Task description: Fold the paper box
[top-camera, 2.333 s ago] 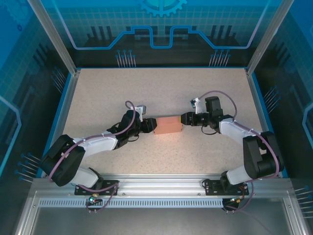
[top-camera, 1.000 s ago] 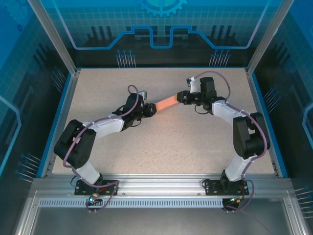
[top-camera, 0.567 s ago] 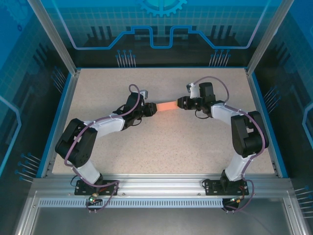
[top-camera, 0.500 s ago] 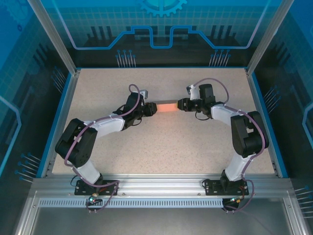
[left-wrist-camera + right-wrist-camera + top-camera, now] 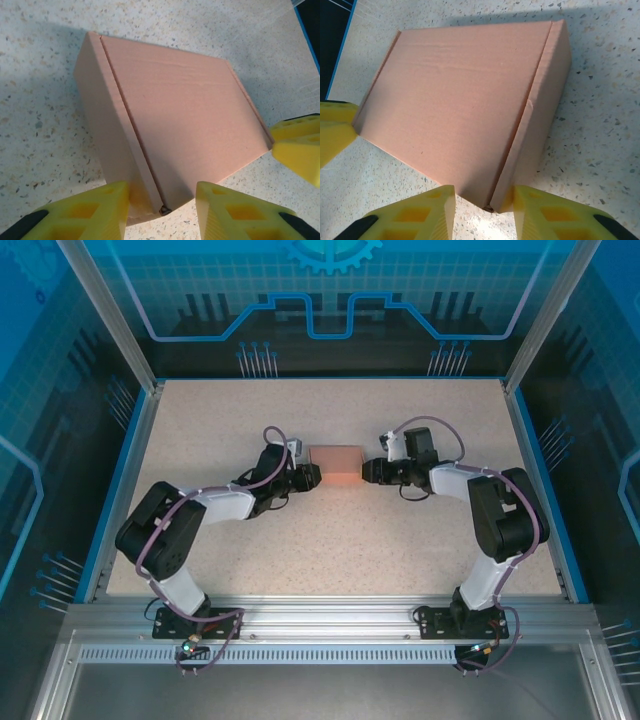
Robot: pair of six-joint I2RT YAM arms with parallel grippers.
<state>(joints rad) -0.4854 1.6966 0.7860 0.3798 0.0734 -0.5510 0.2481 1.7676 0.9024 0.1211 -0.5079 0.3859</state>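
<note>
1. The paper box [image 5: 335,462], folded shut, lies flat near the middle of the table [image 5: 200,420], slightly toward its far edge.
2. Its long axis runs left-right, parallel to the table's near edge.
3. The left gripper [image 5: 313,477] has its fingers apart, loosely straddling the box's left near corner, not clamped.
4. The right gripper [image 5: 367,470] likewise has its fingers apart, around the right near corner.

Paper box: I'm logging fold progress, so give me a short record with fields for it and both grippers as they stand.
box state: paper box closed up into a rectangular box
box position: flat on the table, between the two arms
left gripper: left gripper at the box's left end, fingers apart astride a corner
right gripper: right gripper at the right end, fingers likewise apart astride a corner
grip: neither clearly clamps the box
</note>
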